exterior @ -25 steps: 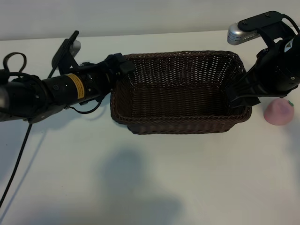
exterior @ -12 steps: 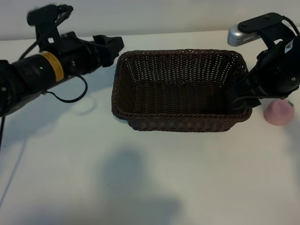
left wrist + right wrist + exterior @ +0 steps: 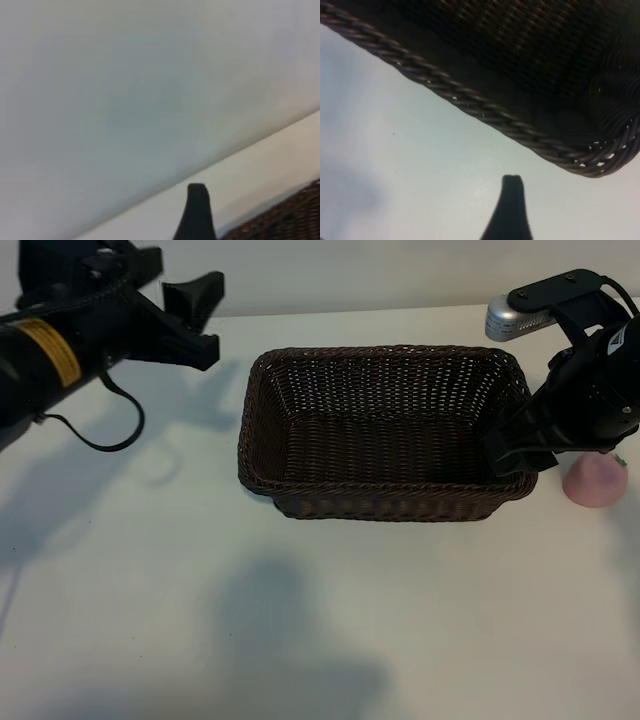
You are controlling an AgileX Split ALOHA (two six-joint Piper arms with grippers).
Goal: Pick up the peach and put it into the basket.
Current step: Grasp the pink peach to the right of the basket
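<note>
The dark-brown wicker basket stands in the middle of the white table with nothing in it. The pale-pink peach lies on the table just past the basket's right end, partly hidden by my right arm. My right gripper hangs at the basket's front right corner, open and holding nothing. Its one visible fingertip is over bare table beside the braided rim. My left gripper is raised at the back left, away from the basket, open and holding nothing. One left fingertip shows, with the basket's edge nearby.
A pale wall runs along the table's back edge. The right arm's silver-and-black wrist camera sticks out above the basket's right end. Bare white table stretches in front of the basket. A black cable trails from the left arm.
My left arm has pulled away from the basket's left end, rising toward the back left corner. The right arm, basket and peach have stayed where they were.
</note>
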